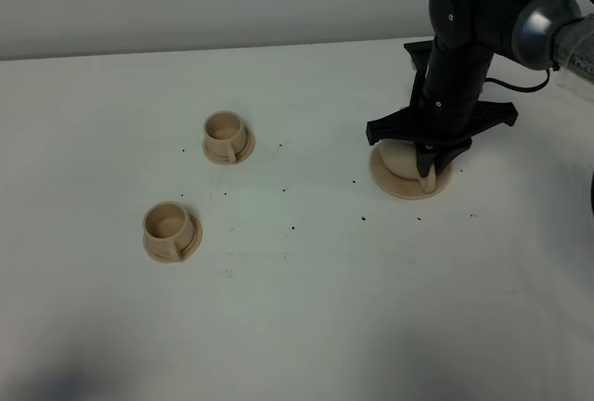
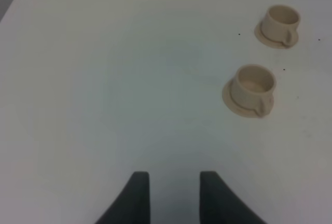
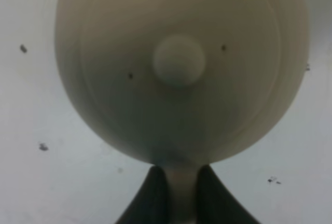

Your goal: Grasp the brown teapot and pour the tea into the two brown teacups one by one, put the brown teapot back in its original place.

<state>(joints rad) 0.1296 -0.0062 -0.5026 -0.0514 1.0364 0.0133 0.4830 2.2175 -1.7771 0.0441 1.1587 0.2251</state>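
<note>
The white table (image 1: 306, 327) lies bare across its near half and at the far left, free for a gripper to pass. Left of centre stand two obstacles, the far teacup (image 1: 227, 136) and the near teacup (image 1: 170, 231), apart with an open lane between them. On the right, the right arm (image 1: 459, 58) stands over the teapot (image 1: 397, 158) and its saucer (image 1: 399, 189), closing the approach from above and far right. The middle strip is open, dotted only with dark specks (image 1: 293, 228).
</note>
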